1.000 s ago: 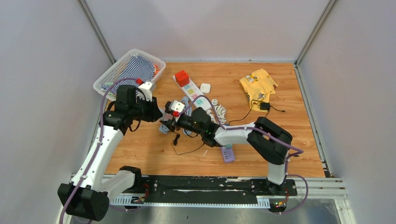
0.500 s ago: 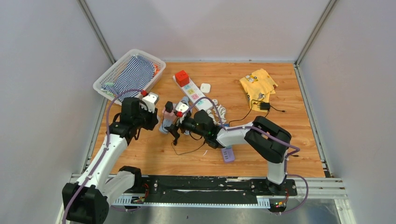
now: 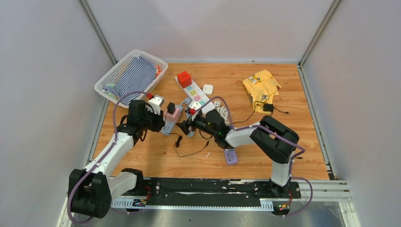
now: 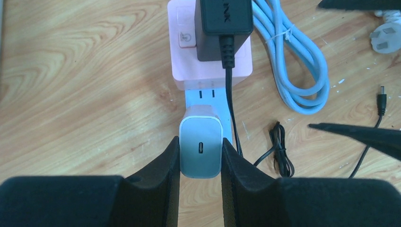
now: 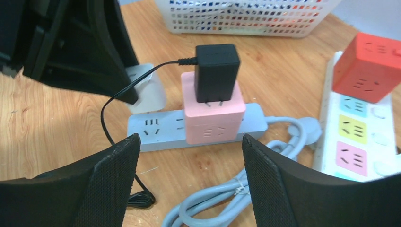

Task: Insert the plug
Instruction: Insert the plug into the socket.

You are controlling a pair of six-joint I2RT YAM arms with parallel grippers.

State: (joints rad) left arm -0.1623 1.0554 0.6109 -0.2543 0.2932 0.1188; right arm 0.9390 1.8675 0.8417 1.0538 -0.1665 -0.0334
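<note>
The left end effector [image 4: 200, 153] is clamping the white square USB charger [image 4: 200, 137] by its sides, holding it over the end socket of the light blue plastic power strip [image 5: 156, 127], likely to line up the prongs; whether they are seated cannot be told. The right end effector [image 5: 190, 156] is hovering with fingers spread wide near the pink cube adapter [image 5: 215, 120], probably ready to steady the strip on the wooden tabletop [image 4: 71, 71].

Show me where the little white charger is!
Left wrist view, centre: the white charger is pinched in the left gripper, at the power strip's free end, near the pink cube adapter.
</note>
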